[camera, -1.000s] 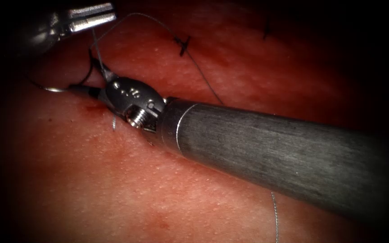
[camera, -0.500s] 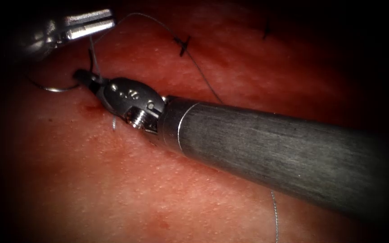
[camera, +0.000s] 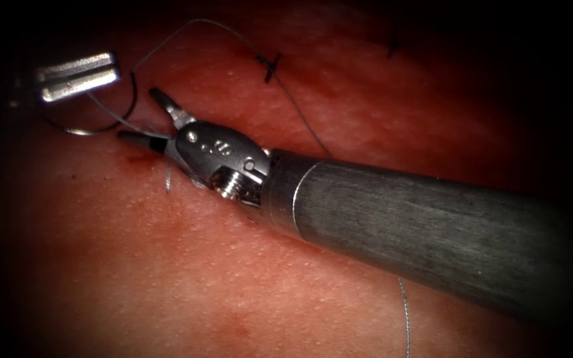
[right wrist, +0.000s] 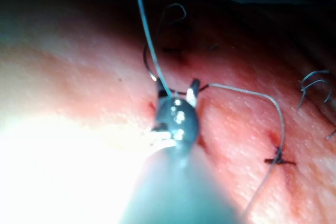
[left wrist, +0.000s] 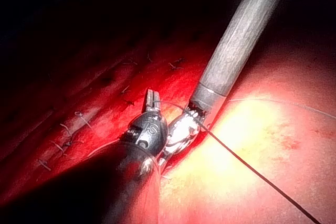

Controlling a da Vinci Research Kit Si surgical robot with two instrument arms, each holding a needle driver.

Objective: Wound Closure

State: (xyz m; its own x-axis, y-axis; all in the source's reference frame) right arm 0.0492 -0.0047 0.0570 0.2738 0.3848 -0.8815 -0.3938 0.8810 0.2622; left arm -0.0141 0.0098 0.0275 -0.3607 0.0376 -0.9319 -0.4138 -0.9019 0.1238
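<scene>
Your left end effector [camera: 77, 76] is clamped on the thread [camera: 124, 120], which runs taut down to your right end effector [camera: 139, 114]. The right one's jaws are spread with the thread passing between them, gripping nothing. The curved needle [camera: 77, 131] lies on the tissue [camera: 167, 265] just left of the right end effector, in neither tool; can't tell if its tip is buried. The tissue is pink and pebbled, with a tied stitch [camera: 270, 66] up-field and a red fluid [camera: 134, 159] spot under the right jaws.
</scene>
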